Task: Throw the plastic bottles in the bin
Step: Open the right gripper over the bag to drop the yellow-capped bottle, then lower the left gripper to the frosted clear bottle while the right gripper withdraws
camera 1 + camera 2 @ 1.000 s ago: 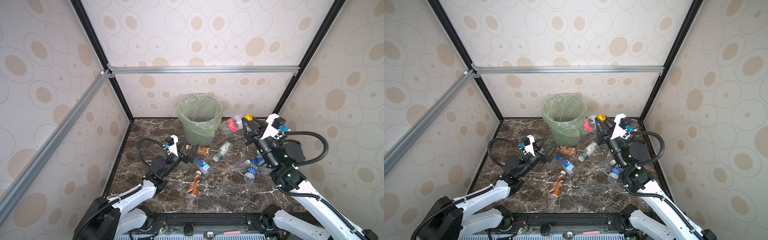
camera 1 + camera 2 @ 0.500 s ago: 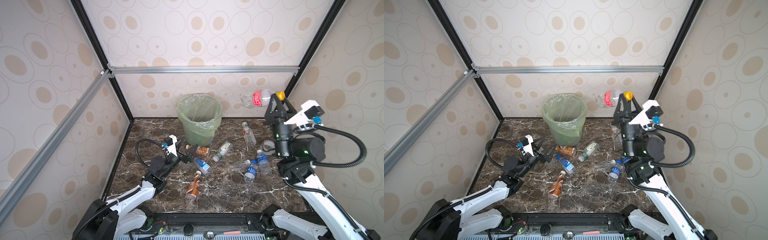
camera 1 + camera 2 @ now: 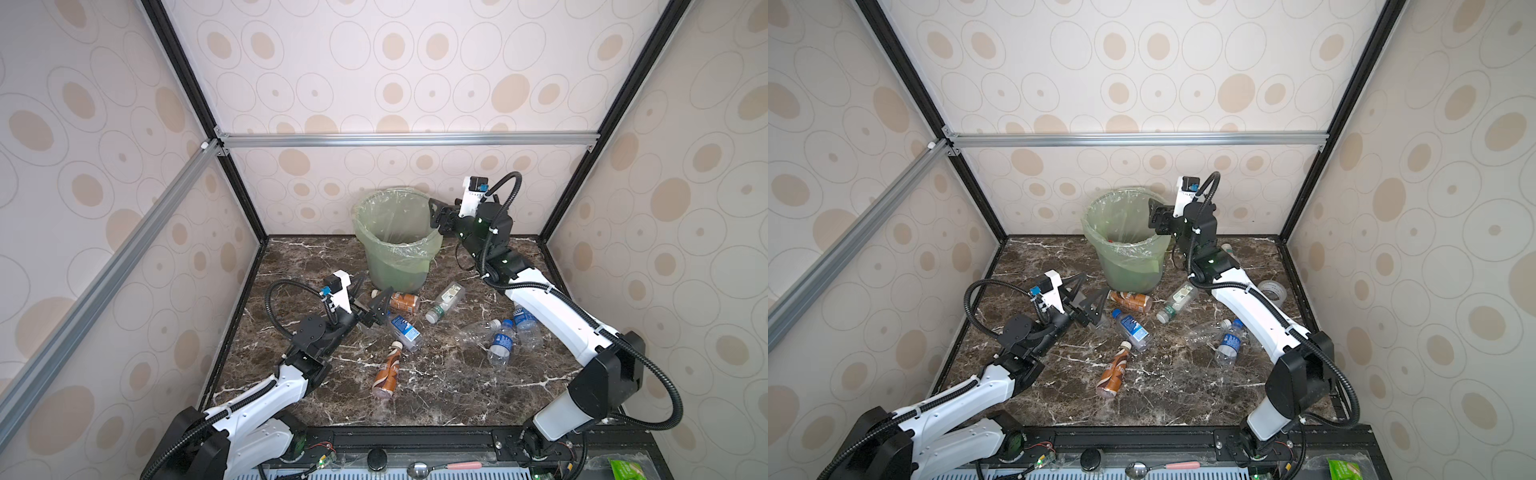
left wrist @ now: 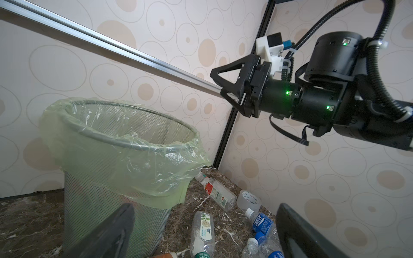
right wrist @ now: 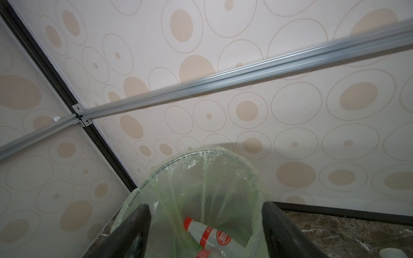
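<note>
Top views, near to far: black rail [image 3: 415, 434] runs along the near edge, and a spoon [image 3: 419, 469] lies in front of it. Surface is dark brown marble [image 3: 440, 390] with white veins, flat, walled on three sides. Loose plastic bottles [image 3: 444, 302] lie scattered mid-surface. The brown-labelled bottle [image 3: 386, 370] is nearest, with the blue-labelled bottle [image 3: 405, 331] just behind it. A clump of clear bottles [image 3: 505, 340] sits to the right, beside the right arm. Left gripper [image 3: 376, 284] is low, left of centre, jaws spread wide with nothing between them, just beside a second brown bottle [image 3: 402, 302] at the bin's foot. Tape roll [image 3: 1273, 291] at far right. Bin [image 3: 395, 270] stands far centre, green liner folded over the rim. Right gripper [image 3: 434, 214] hangs over its right rim, jaws spread, empty. Right wrist view: red-capped bottle [image 5: 210, 236] lies inside the bin. Walls [image 3: 415, 62] are beige oval-print panels in black posts [image 3: 193, 95], with an aluminium rail [image 3: 407, 139] across the far wall.
</note>
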Motion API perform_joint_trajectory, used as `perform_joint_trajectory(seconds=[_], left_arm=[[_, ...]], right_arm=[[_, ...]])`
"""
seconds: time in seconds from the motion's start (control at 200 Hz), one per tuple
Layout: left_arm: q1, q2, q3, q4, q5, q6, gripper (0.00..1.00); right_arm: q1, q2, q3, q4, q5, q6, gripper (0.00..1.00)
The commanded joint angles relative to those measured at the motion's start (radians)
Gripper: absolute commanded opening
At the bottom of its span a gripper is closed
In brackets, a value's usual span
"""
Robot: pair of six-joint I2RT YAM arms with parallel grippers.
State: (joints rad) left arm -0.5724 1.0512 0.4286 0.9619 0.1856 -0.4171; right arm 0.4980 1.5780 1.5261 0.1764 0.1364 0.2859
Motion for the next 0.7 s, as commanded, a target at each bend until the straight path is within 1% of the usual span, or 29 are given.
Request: perform_joint_trajectory(seconds=[0.0, 0.105, 0.175, 0.215, 0.235, 0.305, 0.415, 0.57, 0.63, 0.695], left_arm=[[-0.003, 0.012, 0.004, 0.026, -0.004, 0.024, 0.99], [-0.004, 0.019, 0.002, 0.021, -0.023, 0.023, 0.99], [0.001, 0.022, 0.011, -0.015, -0.08, 0.006, 0.99], [0.01, 0.027, 0.017, -0.044, -0.121, -0.006, 0.99], [0.015, 0.028, 0.019, -0.059, -0.148, -0.015, 0.99], [0.033, 0.028, 0.022, -0.124, -0.255, -0.05, 0.99], [0.068, 0.027, 0.016, -0.191, -0.356, -0.11, 0.99], [0.112, 0.08, 0.028, -0.255, -0.395, -0.205, 0.99], [0.129, 0.112, 0.042, -0.303, -0.415, -0.25, 0.99], [0.148, 0.15, 0.05, -0.344, -0.406, -0.291, 0.99]], right_arm=[[-0.002, -0.061, 0.046, 0.015, -0.022, -0.021, 0.84], [-0.004, -0.079, 0.039, -0.003, -0.029, -0.046, 0.9], [-0.004, -0.109, 0.015, -0.019, -0.042, -0.068, 0.95], [-0.003, -0.135, -0.013, -0.029, -0.047, -0.075, 1.0], [-0.003, -0.15, -0.03, -0.034, -0.049, -0.078, 0.99], [-0.003, -0.207, -0.108, -0.049, -0.059, -0.084, 0.99], [-0.001, -0.292, -0.253, -0.072, -0.068, -0.083, 0.99], [0.003, -0.397, -0.445, -0.071, -0.079, -0.054, 1.0], [0.014, -0.446, -0.516, -0.071, -0.061, -0.046, 1.0], [0.036, -0.501, -0.605, -0.056, -0.033, -0.036, 1.0]])
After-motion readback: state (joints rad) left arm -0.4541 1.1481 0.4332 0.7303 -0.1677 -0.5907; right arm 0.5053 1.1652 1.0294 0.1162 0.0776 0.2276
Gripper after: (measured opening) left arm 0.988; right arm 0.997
